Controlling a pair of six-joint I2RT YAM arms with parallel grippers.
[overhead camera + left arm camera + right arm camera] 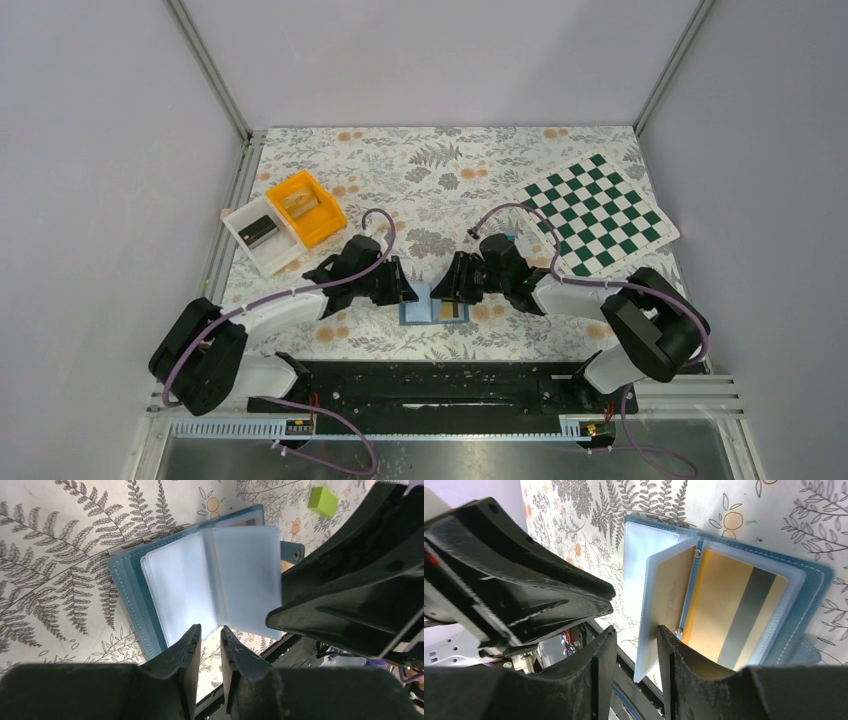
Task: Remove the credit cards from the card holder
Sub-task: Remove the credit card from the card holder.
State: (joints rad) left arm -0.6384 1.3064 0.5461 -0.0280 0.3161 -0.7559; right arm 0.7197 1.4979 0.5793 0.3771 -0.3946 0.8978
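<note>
I see the blue card holder [432,305] lying open on the worktop [450,170] between both arms. My right fingers [601,655] stand part open astride an upright clear sleeve [664,605], not clamped on it, with a gold card [734,615] pocketed beside. My left fingers [185,650] show a narrow empty gap.

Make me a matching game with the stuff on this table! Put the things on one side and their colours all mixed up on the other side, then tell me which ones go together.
Things:
1. card holder
2. checkered mat
3. card in the clear sleeve
4. bin holding a dark thing

Colours:
A. white
B. gold with a dark stripe
C. blue
D. green and white

Right pairs: 1-C, 2-D, 3-B, 4-A.
</note>
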